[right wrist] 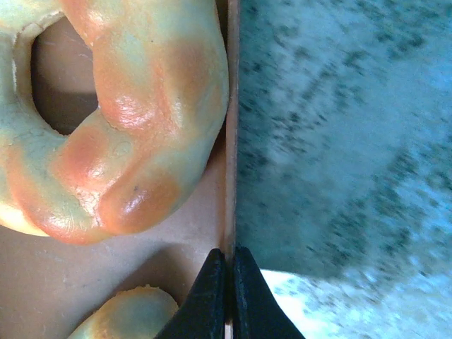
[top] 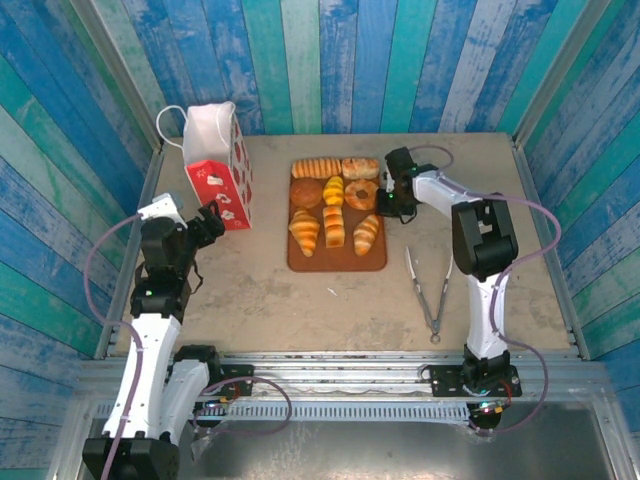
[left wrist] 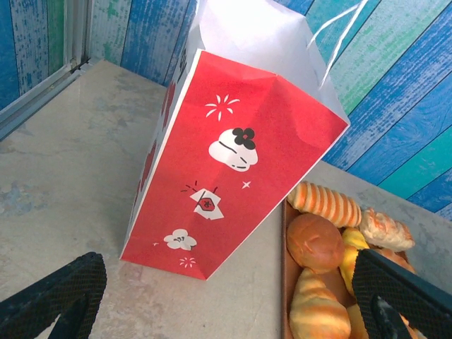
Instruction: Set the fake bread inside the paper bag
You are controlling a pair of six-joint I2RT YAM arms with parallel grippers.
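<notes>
left jaws: wide apart and holding nothing. The two black fingers stand at either side of the wrist view, with the paper bag, tabletop and part of the tray in view between them.
paper bag: straight ahead of the left jaws, just beyond the tips and apart from them. It stands on the tabletop with its red lower part and white motifs facing the jaws. The white upper part is above that, with a thin white loop handle at the top.
right jaws: together. The tips sit at the right rim of the tray, and the rim runs into the seam between them. I cannot tell whether they pinch it.
fake bread: lying on the tray, ahead and to the right of the left jaws and to the left of the right jaws.
ring doughnut: just ahead and left of the right jaws, close against the tray rim and apart from the tips.
second pastry: just beside the right tips on their left, with only its edge in view.
round bun: right of the bag's base, near the right-hand finger of the left jaws. A striped long loaf lies beyond it and a croissant lies nearer.
tongs: on the tabletop behind the right jaws, toward that arm's base, apart from the tray.
</notes>
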